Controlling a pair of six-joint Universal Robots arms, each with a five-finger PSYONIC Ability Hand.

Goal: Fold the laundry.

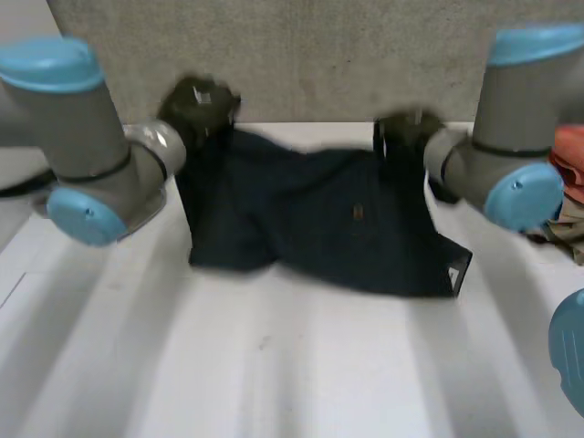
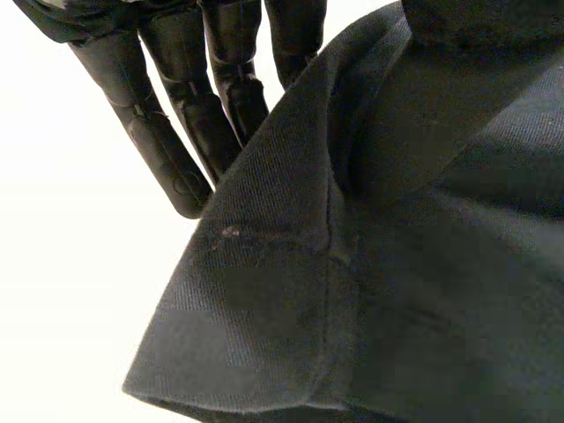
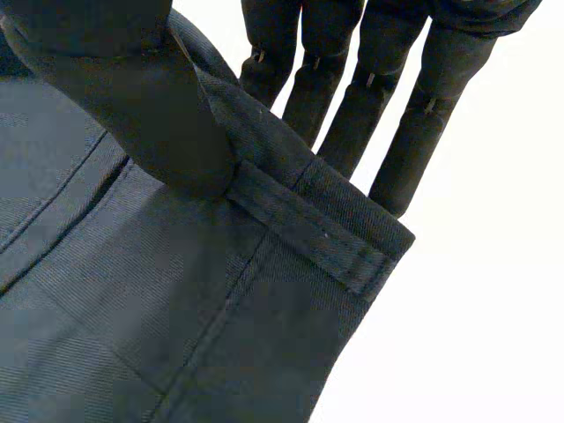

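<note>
One dark garment (image 1: pixel 319 219) is held up in the air over the table's (image 1: pixel 274 374) far half. The left hand (image 1: pixel 199 105) pinches its far-left corner between thumb and straight fingers (image 2: pixel 167 150). The right hand (image 1: pixel 406 132) clamps the far-right corner likewise. Open tabletop runs to the near edge. One clothes heap (image 1: pixel 570 187) sits at the right edge.

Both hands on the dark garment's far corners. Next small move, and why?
Probably keep swinging both lifted corners together, up and toward the far side. The left hand and right hand each pinch a far corner of the dark garment, which hangs from them above the table; even motion should keep the fold square.
</note>
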